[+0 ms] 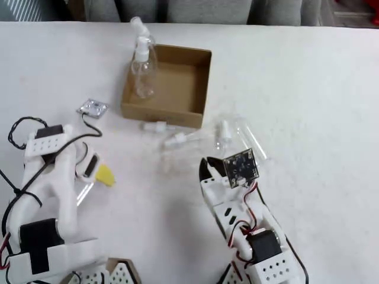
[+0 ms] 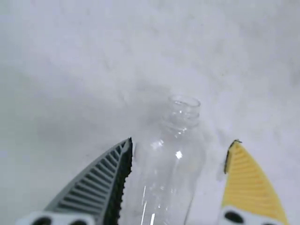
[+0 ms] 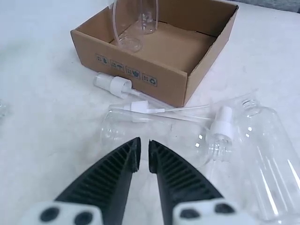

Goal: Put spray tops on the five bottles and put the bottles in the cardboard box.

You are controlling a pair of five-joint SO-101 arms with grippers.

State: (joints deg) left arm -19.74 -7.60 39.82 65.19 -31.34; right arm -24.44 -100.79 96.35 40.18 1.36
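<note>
right wrist view shows printed symbols (image 3: 124, 71) on cardboard box (image 3: 165, 83).

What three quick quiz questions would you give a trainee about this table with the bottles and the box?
1. True or false: the clear plastic bottle between the fingers of the left gripper wears a spray top.
2. The right gripper is: A) shut on a spray top; B) shut, holding nothing; C) open wide around a bottle.
3. Short answer: what holds the upright clear bottle with a white spray top?
Key: 1 false, its threaded neck is bare; 2 B; 3 the brown cardboard box.
</note>
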